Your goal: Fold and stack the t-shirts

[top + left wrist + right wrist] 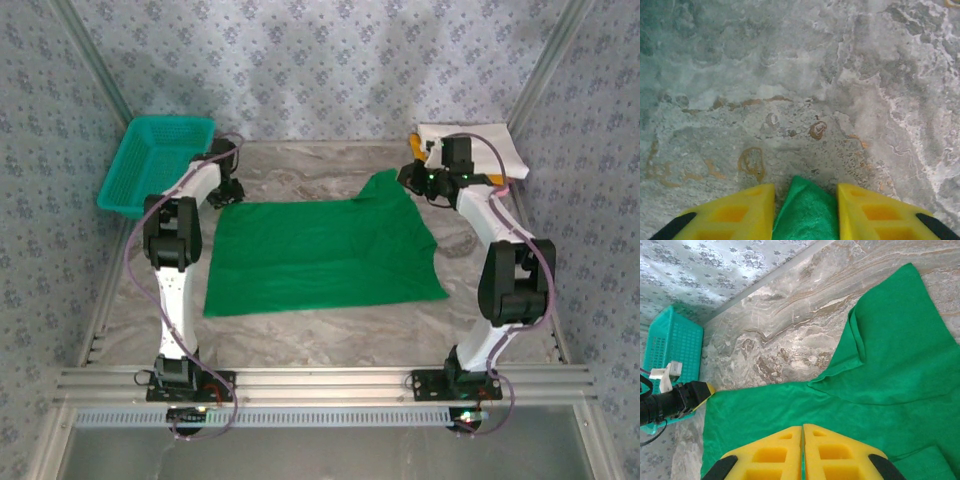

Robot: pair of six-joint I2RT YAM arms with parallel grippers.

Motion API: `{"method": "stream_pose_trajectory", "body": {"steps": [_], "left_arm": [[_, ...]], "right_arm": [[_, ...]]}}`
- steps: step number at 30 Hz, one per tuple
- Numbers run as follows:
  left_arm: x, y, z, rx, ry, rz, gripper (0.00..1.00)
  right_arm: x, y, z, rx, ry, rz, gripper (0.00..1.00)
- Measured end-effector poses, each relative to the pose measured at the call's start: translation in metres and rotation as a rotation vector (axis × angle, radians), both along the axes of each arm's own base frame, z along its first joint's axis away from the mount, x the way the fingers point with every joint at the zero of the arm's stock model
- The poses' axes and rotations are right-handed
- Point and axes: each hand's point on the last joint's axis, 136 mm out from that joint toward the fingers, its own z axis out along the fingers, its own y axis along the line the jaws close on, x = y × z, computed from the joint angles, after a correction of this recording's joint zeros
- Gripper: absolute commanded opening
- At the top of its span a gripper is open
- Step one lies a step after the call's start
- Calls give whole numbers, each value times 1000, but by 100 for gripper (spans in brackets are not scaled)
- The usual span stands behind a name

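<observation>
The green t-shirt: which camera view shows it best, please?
The top external view: the green t-shirt lies whole there, spread on the table. The left wrist view shows one small corner between the left fingers. The right wrist view shows a sleeve and part of the body.

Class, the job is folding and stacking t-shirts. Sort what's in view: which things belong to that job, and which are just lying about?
Job: green t-shirt, spread out; folded t-shirts, white on top, far right.
Lying about: teal mesh basket, far left.
</observation>
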Motion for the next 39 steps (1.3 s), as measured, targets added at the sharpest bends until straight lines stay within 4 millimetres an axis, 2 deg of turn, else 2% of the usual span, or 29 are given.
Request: {"method": "stream_pose_trajectory", "body": {"steps": [2, 6, 7, 15, 21, 23, 27, 32, 39], "left_arm": [[1, 0, 0, -2, -5, -2, 14], [3, -2, 1, -3, -13, -7, 1], [3, -2, 2, -2, -14, -11, 0], [2, -6, 3, 16, -20, -18, 0], [1, -17, 8, 17, -33, -40, 0], [1, -21, 12, 15, -46, -47, 0], [-3, -25, 19, 13, -56, -56, 0], [-8, -21, 35, 18, -86, -53, 0], [-4, -9, 45, 45, -114, -48, 0]], "right_arm": [[0, -2, 2, 0, -6, -5, 12], [0, -4, 1, 0, -4, -7, 13], [0, -4, -1, 0, 0, -7, 13], [22, 10, -40, -11, 96, 23, 17], [51, 28, -62, -22, 135, 61, 27], [63, 32, -71, -23, 140, 64, 35], [78, 35, -95, -30, 183, 61, 38], [94, 42, -125, -26, 229, 60, 44], [104, 48, -152, -22, 272, 40, 43]]}}
